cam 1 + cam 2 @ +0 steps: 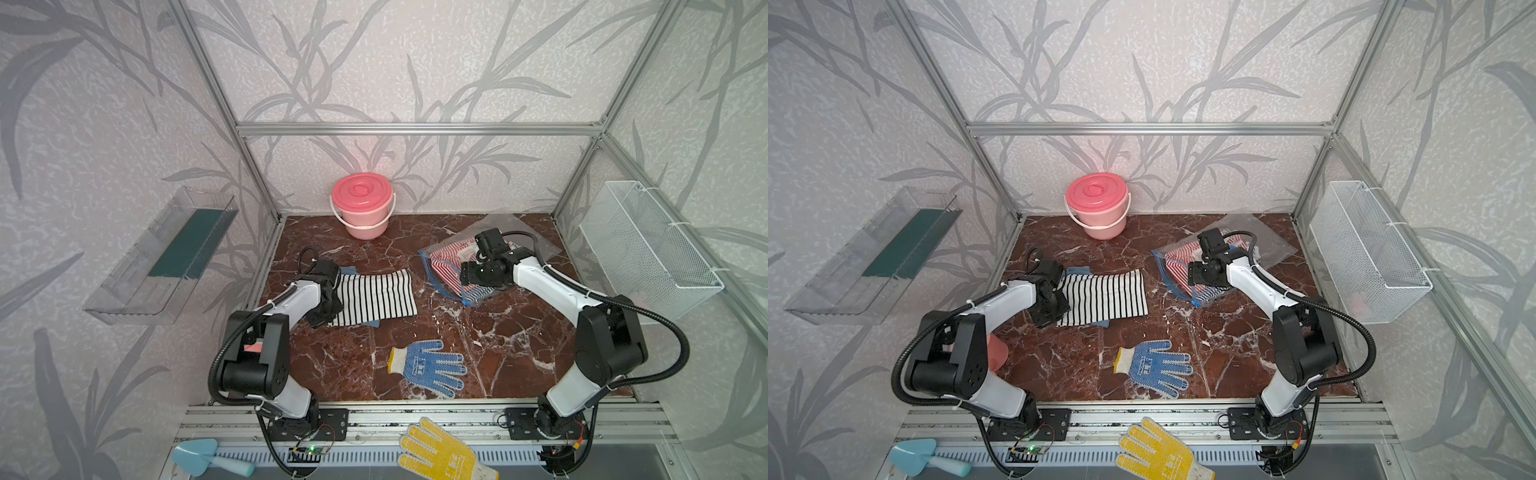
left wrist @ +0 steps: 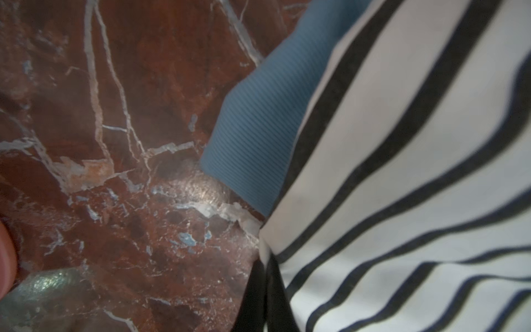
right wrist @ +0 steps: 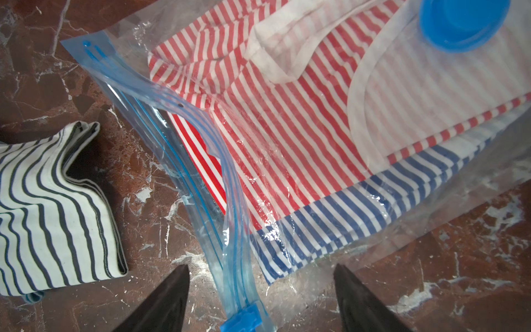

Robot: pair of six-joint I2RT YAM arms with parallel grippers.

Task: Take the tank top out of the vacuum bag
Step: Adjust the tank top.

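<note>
My right gripper (image 3: 261,267) hangs with jaws spread wide, the zip end of the vacuum bag (image 3: 287,161) lying between them. Between the bag and the striped cloth (image 1: 374,297) on the left runs a bare lane of table (image 1: 449,332). Nearer, the blue glove (image 1: 428,365) lies in the way. Far back at centre, the pink bucket (image 1: 362,208) blocks.

A pink bucket (image 1: 362,205) with its lid on stands at the back of the red marble table (image 1: 332,365). A blue dotted glove (image 1: 430,365) lies flat near the front edge. A ribbed blue cloth (image 2: 258,129) lies on the left part of the table. On the rail in front lie a yellow glove (image 1: 440,451) and a light-blue trowel (image 1: 199,457), well apart. A clear tray (image 1: 162,257) hangs on the left wall and a wire basket (image 1: 648,245) on the right.
</note>
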